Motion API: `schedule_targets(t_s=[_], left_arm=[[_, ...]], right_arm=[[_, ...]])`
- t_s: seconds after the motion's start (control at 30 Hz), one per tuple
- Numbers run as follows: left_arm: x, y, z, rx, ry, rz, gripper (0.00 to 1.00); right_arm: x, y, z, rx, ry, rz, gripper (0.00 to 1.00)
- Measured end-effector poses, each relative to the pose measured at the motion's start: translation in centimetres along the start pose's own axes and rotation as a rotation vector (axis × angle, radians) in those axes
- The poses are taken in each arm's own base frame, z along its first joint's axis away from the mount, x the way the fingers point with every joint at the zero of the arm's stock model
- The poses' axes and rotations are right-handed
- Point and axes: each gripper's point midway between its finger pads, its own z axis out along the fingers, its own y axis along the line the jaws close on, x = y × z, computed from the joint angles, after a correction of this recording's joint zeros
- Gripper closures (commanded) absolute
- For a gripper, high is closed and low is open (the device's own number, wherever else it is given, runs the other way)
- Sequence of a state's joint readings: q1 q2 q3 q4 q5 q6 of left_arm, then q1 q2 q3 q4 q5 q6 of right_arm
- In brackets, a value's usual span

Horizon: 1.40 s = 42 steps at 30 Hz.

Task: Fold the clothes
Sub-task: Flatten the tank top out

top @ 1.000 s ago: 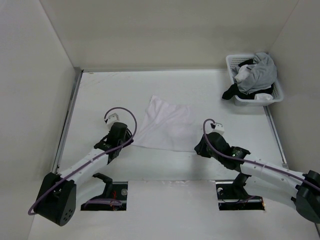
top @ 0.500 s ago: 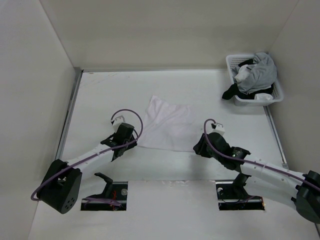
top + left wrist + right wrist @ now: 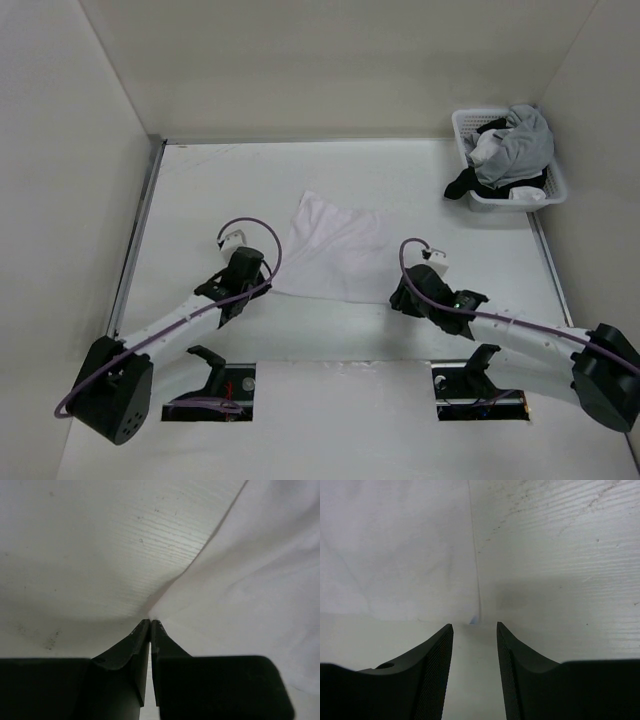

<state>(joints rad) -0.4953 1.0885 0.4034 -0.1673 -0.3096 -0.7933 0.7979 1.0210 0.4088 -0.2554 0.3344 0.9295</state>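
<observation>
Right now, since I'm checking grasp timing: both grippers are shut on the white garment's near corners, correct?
Not quite. Only the left gripper is shut on a corner of the white garment. The right wrist view shows the right gripper open, jaws apart at the other corner.

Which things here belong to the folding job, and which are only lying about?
Job: white garment; left claw, shut on its corner; right claw, open at its edge.
Lying about: basket; grey garment and black garment in it.
</observation>
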Motion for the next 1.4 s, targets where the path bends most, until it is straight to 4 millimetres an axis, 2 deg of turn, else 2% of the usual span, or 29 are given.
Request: schedule_targets(t_s=[0.13, 0.27, 0.33, 0.5, 0.57, 0.63, 0.73, 0.8, 0.87, 0.93, 1.0, 1.07, 1.17, 1.23, 1.33, 1.4], left_arm=[[-1.8, -1.0, -1.3, 0.061, -0.064, -0.027, 0.96], [-1.8, -1.1, -1.5, 0.068, -0.065, -0.019, 0.96], [-1.7, -1.1, -1.4, 0.068, -0.059, -0.013, 0.96], [-1.5, -1.2, -1.4, 0.076, -0.050, -0.003, 0.96], [-1.5, -1.2, -1.4, 0.077, -0.048, -0.004, 0.96], [-1.5, -1.2, -1.4, 0.078, -0.047, -0.003, 0.97], [-1.7, -1.4, -1.7, 0.090, -0.051, -0.005, 0.98], [-2.5, -2.1, -2.5, 0.115, -0.069, -0.009, 0.98], [-4.5, -4.0, -4.3, 0.176, -0.116, -0.015, 0.98], [-8.3, -7.0, -7.7, 0.275, -0.207, -0.031, 0.98], [-12.7, -9.8, -12.2, 0.383, -0.323, -0.060, 0.98], [-17.2, -11.8, -17.8, 0.490, -0.455, -0.098, 0.98], [-22.1, -12.5, -25.2, 0.594, -0.620, -0.155, 0.98], [-24.4, -12.2, -29.4, 0.638, -0.705, -0.188, 0.98], [-26.8, -11.8, -34.1, 0.691, -0.790, -0.225, 0.98], [-27.8, -11.6, -36.4, 0.718, -0.827, -0.242, 0.98]], right_arm=[[1.0, -0.9, 0.9, 0.056, 0.036, -0.007, 0.56], [0.7, -0.2, 1.5, 0.066, 0.033, 0.011, 0.63], [0.6, -0.1, 1.8, 0.069, 0.030, 0.021, 0.71], [0.6, -0.1, 2.0, 0.082, 0.030, 0.032, 0.82], [0.7, 0.1, 2.2, 0.082, 0.035, 0.031, 0.93], [0.7, 0.4, 2.4, 0.074, 0.038, 0.036, 0.98], [0.4, 0.7, 2.0, 0.060, 0.022, 0.033, 1.00], [-0.5, 1.5, 0.7, 0.024, -0.020, 0.025, 1.00], [-2.7, 2.8, -1.5, -0.025, -0.085, 0.017, 1.00], [-6.3, 5.0, -5.1, -0.097, -0.180, 0.021, 1.00], [-10.9, 7.7, -10.2, -0.195, -0.304, 0.042, 1.00], [-15.0, 9.8, -16.1, -0.297, -0.417, 0.065, 1.00], [-19.9, 11.2, -24.7, -0.422, -0.555, 0.095, 1.00], [-22.2, 11.3, -29.0, -0.474, -0.618, 0.107, 1.00], [-24.9, 11.7, -34.2, -0.530, -0.679, 0.098, 1.00], [-26.1, 12.3, -36.5, -0.561, -0.701, 0.077, 1.00]])
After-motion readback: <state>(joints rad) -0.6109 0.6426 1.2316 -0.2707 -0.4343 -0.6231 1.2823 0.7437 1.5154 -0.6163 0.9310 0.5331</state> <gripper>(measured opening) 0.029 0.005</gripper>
